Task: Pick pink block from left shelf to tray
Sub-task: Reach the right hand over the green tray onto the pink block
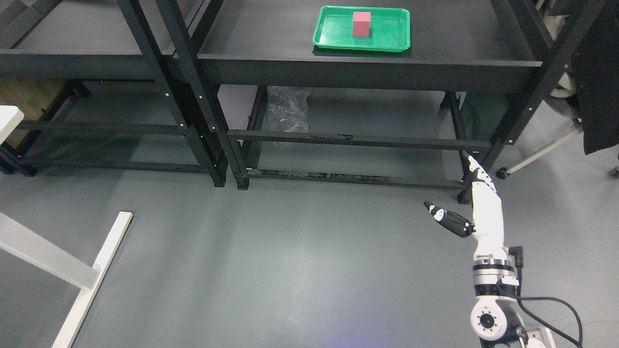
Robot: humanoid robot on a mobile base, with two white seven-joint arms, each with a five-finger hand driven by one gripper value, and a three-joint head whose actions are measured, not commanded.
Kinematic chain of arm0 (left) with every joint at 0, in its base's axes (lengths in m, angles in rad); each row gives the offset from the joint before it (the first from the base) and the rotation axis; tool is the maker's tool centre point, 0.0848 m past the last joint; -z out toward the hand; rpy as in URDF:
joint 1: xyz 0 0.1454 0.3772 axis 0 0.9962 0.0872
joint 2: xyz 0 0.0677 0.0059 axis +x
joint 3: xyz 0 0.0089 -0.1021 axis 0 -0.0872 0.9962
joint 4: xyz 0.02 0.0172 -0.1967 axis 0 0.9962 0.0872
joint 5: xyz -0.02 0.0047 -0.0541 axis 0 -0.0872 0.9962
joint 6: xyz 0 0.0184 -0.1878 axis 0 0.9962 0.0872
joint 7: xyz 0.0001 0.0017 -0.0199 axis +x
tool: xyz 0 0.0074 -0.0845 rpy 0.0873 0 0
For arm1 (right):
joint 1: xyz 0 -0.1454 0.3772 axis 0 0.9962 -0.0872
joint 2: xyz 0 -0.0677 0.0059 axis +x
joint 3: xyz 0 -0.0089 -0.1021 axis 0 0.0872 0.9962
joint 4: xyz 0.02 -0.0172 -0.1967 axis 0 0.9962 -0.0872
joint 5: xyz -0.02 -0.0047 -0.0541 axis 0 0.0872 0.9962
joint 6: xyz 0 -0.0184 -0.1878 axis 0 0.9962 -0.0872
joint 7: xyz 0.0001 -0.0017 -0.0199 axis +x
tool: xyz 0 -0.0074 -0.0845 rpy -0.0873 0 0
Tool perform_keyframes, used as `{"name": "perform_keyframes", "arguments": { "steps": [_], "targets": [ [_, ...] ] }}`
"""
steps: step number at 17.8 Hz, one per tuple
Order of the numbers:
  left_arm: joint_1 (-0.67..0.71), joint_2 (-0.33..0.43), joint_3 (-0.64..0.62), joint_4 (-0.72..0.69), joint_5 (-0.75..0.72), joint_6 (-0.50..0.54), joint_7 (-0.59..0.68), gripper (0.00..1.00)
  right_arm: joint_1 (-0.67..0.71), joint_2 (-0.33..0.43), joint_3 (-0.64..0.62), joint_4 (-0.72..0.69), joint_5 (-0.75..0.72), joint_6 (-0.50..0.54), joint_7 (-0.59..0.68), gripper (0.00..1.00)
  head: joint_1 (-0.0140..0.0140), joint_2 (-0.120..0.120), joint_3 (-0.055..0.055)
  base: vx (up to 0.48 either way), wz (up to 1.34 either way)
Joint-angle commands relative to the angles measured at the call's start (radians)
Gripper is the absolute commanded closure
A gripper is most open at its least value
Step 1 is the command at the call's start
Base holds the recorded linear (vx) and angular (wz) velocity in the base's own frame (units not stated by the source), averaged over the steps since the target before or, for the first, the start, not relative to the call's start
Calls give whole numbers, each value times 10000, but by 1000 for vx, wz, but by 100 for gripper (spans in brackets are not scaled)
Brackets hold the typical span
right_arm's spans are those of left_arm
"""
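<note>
1. Head view looked down on a pair of black metal shelf units side by side, and the small pink rectangular block (361, 23) stood upright inside the shallow green plastic tray (333, 36) on the top board of the right-hand black shelf (271, 34).
2. That put the block squarely within the tray's raised rim, near the middle, so it appeared settled where the task wanted it, with nothing touching it.
3. On the left-hand black shelf (72, 38) no pink block showed on the visible board, which fitted a judgement that the transfer was complete or nearly so.
4. Only the white and black right hand (476, 203) was visible, rising from the lower right, well below and apart from the tray, over the grey floor (290, 261).
5. Its fingers were extended and relaxed, thumb splayed out to the side, gripping nothing, a posture that suited an arm parked clear of the shelf edge.
6. The left arm did not show at all.
7. A crumpled clear plastic bag (288, 108) lay on the floor behind the lower shelf rails, out of the way of any reach.
</note>
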Motion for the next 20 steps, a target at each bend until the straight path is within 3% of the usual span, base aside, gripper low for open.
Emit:
{"name": "perform_keyframes", "arguments": {
  "steps": [1, 3, 9, 12, 20],
  "targets": [
    [-307, 175, 0, -175, 0, -4, 5, 0, -66, -459, 541, -18, 8270, -71, -66, 1, 0, 0, 0, 224, 180],
    [-292, 175, 0, -175, 0, -4, 5, 0, -51, -506, 650, -18, 8962, -72, -66, 1, 0, 0, 0, 247, 153],
    [-292, 175, 0, -175, 0, -4, 5, 0, -5, -537, 650, -18, 9179, -72, -97, 1, 0, 0, 0, 241, 73],
    [-292, 175, 0, -175, 0, -4, 5, 0, 56, -813, 864, -2, 10432, -72, -97, 1, 0, 0, 0, 259, 21],
    [-292, 175, 0, -175, 0, -4, 5, 0, 179, -721, 880, -2, 10468, 20, -158, 1, 0, 0, 0, 265, 1]
  ]
}}
